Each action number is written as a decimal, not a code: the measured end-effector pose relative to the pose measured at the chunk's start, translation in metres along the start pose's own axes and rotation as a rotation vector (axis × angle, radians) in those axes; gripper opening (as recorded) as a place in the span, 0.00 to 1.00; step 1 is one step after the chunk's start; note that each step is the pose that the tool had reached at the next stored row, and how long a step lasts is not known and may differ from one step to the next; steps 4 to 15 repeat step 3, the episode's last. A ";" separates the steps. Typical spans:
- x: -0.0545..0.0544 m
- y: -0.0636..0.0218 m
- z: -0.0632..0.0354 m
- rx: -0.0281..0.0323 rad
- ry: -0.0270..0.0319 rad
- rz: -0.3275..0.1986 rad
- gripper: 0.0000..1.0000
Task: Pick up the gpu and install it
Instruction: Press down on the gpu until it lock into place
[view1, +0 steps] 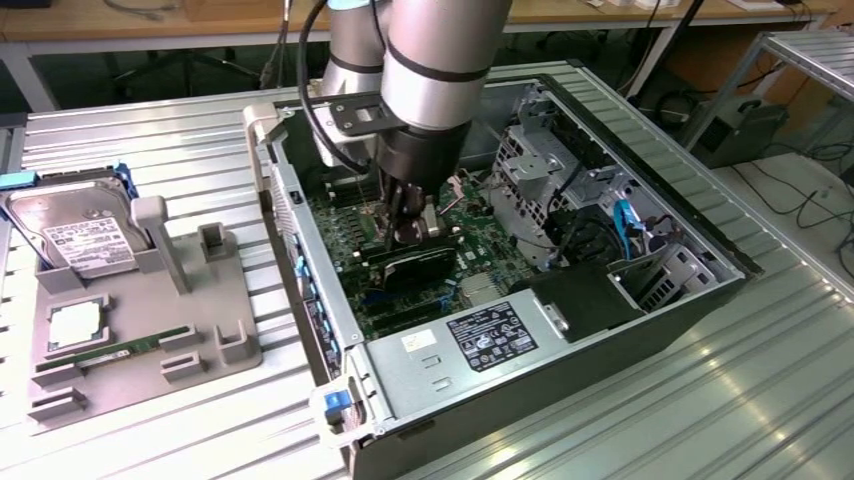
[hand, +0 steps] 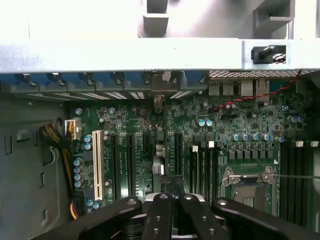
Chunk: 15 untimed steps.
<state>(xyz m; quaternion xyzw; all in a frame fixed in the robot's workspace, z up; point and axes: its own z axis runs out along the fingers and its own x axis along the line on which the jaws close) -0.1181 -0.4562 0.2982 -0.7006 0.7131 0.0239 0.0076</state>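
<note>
The open computer case (view1: 315, 300) lies on its side on the metal table. My gripper (view1: 406, 225) reaches down into it and is shut on nothing above the gpu (view1: 407, 264), a dark card standing on edge on the green motherboard (view1: 461, 280). From the wrist, the black fingers (hand: 160, 210) are closed with nothing between them. The card runs between the black expansion slots (hand: 177, 155), and its silvery bracket (hand: 159, 90) sits at the case's rear wall. Whether the card is seated in a slot is hidden.
A grey fixture tray (view1: 200, 345) at the exterior view's left holds a silver hard drive (view1: 80, 238), a processor (view1: 78, 325) and a green memory stick (view1: 114, 352). Inside the case are the power supply (view1: 491, 335), a drive cage (view1: 534, 170) and an empty processor socket (hand: 250, 182).
</note>
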 end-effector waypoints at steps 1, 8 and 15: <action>0.000 0.0000 0.0000 0.0000 0.0001 0.000 0.11; 0.000 0.0000 0.0000 0.0000 0.0001 0.000 0.11; 0.000 0.0000 0.0000 0.0000 0.0001 0.000 0.11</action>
